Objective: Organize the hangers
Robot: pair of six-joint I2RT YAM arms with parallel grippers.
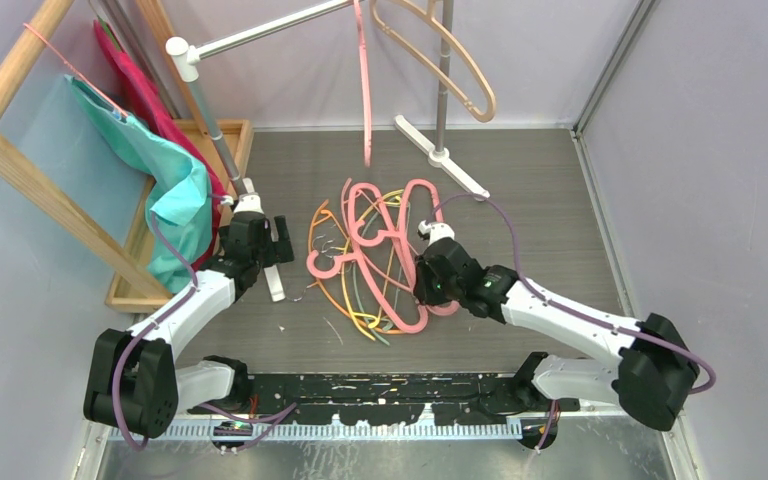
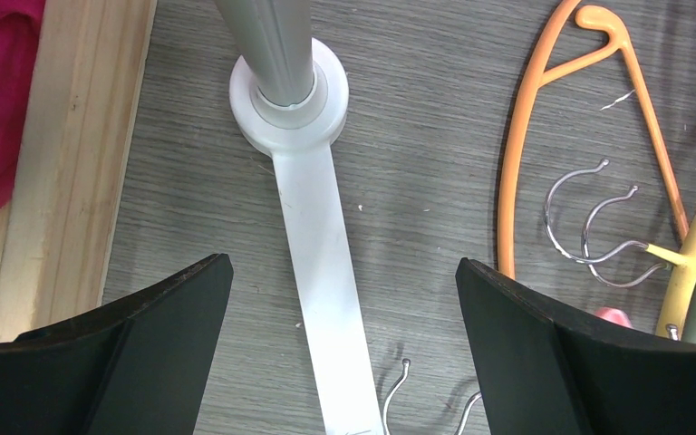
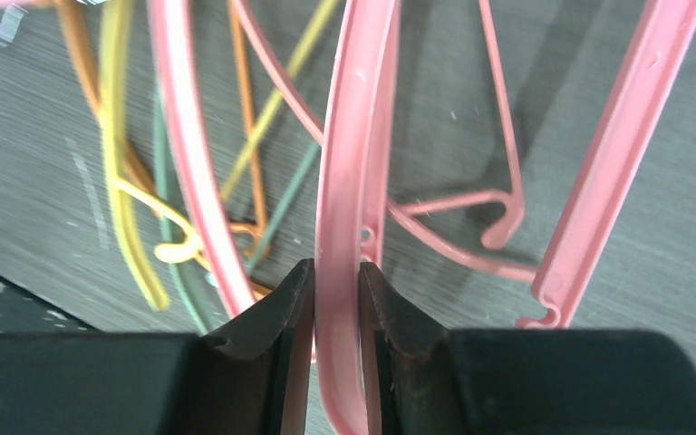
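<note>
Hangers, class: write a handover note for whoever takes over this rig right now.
Right gripper: shut on a thick pink hanger in the tangled pile.
Left gripper: open, empty, over the rack's white foot.
Done: a pink hanger and a beige hanger hang up top, hooks out of view.
Left: everything in the pile.

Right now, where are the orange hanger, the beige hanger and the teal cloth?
orange hanger (image 2: pixel 507 181): left wrist view, its long curved side.
beige hanger (image 1: pixel 488 110): top external view, its rounded end.
teal cloth (image 1: pixel 175 190): top external view, middle of it.
</note>
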